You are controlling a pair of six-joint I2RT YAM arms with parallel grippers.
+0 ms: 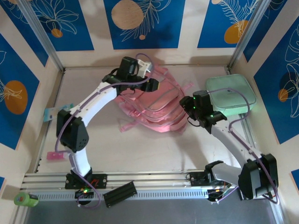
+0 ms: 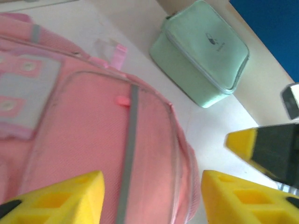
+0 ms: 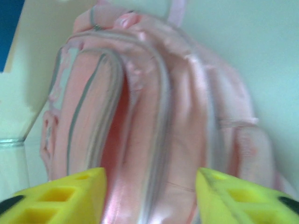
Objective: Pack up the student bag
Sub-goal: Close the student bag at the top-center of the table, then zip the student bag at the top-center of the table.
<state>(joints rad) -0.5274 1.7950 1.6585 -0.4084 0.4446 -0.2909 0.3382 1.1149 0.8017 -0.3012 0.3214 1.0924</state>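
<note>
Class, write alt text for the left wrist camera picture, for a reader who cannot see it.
A pink backpack with grey trim lies on a pale table, seen from close above between the two yellow fingers of the open left claw. A mint-green zipped case sits beyond it, apart from the bag.

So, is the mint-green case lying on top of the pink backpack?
No, the mint-green case stands on the table beside the student bag, with bare tabletop between them.
</note>
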